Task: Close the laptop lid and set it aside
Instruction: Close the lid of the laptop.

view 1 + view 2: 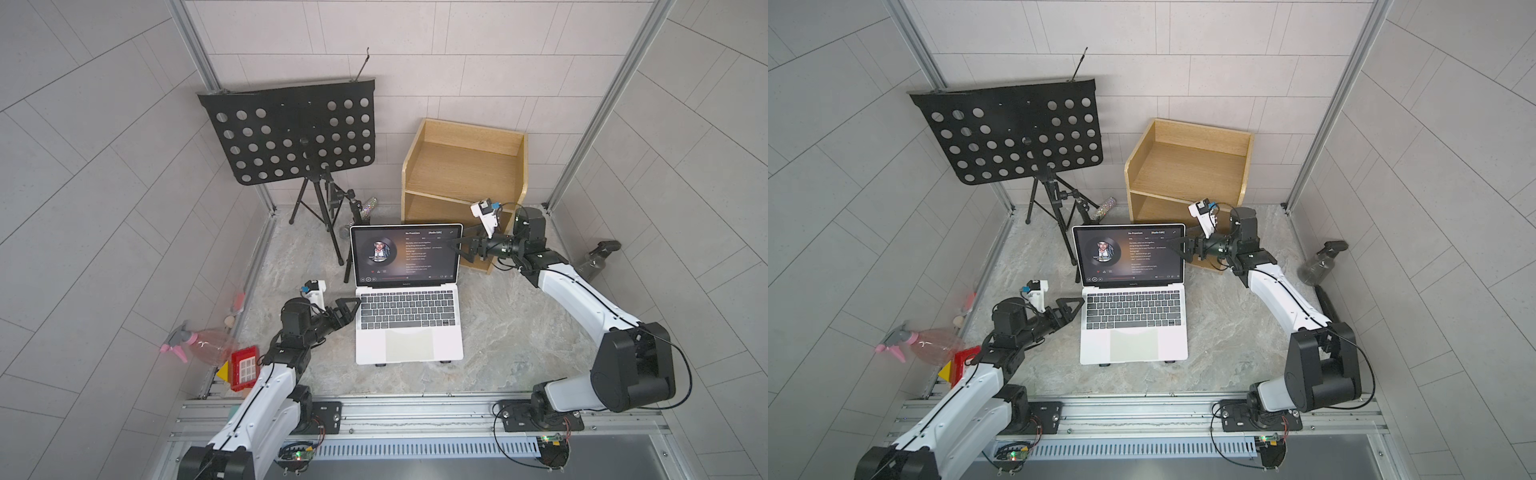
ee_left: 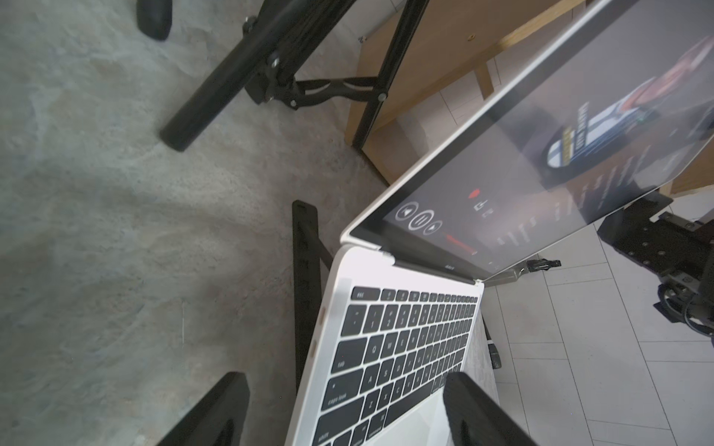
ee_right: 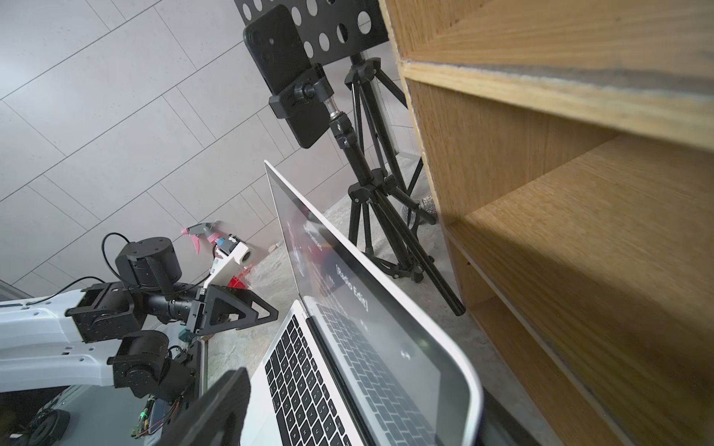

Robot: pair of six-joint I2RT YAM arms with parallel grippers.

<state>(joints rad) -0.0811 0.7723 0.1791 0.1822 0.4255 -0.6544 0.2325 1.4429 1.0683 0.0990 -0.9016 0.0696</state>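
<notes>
The laptop (image 1: 409, 345) (image 1: 1133, 347) sits open mid-table, and the laptop lid (image 1: 405, 253) (image 1: 1127, 255) stands upright with a music player lit on screen. My left gripper (image 1: 356, 301) (image 1: 1080, 301) is open at the base's left edge beside the keyboard. In the left wrist view the left gripper (image 2: 347, 405) straddles that edge of the laptop (image 2: 386, 347) without touching it. My right gripper (image 1: 452, 243) (image 1: 1174, 243) is open at the lid's upper right corner. In the right wrist view the laptop lid (image 3: 367, 309) runs between the jaws; one fingertip (image 3: 226, 405) shows, clear of the lid.
A black perforated music stand (image 1: 291, 133) on a tripod stands behind left, with a phone in a holder (image 3: 286, 73). A wooden shelf box (image 1: 465, 166) sits close behind the lid's right side. A pink spray bottle (image 1: 199, 340) and a red toy (image 1: 245, 368) lie at the left, and a clear spray bottle (image 1: 594, 257) at the right.
</notes>
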